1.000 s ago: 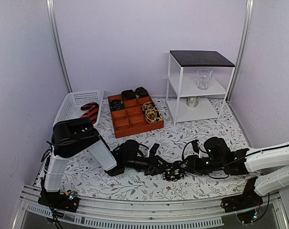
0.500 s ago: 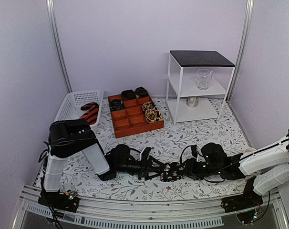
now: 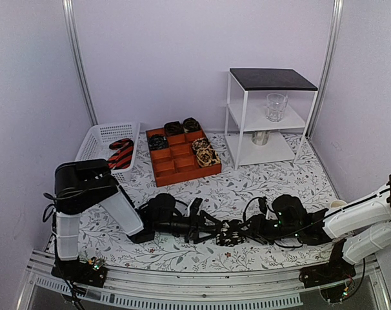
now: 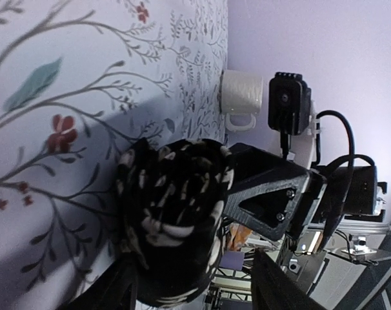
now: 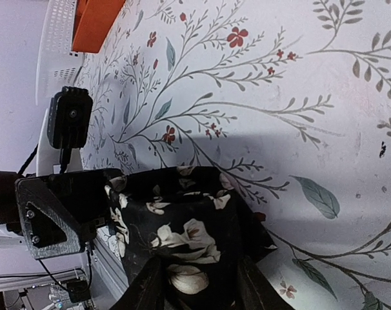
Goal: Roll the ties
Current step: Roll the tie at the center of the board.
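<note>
A coiled tie (image 3: 231,232), black with pale flowers, sits on the floral tablecloth near the front edge between my two grippers. My right gripper (image 3: 245,230) comes in from the right and is shut on the tie (image 5: 182,226), with a finger on either side of the coil. In the left wrist view its black finger (image 4: 266,200) presses the coil (image 4: 173,219). My left gripper (image 3: 211,227) lies low on the left and is open (image 4: 195,287). One finger is next to the coil and the other stands clear of it.
An orange divided tray (image 3: 182,165) at the back holds several rolled ties. A white basket (image 3: 95,139) at back left holds a red-and-black striped tie (image 3: 121,152). A white shelf unit (image 3: 266,123) carries a glass (image 3: 276,106). A white mug (image 3: 337,205) stands by the right arm.
My left gripper has opened off the coil and its arm has drawn back to the left. My right gripper has closed on the coil, which shifted slightly left.
</note>
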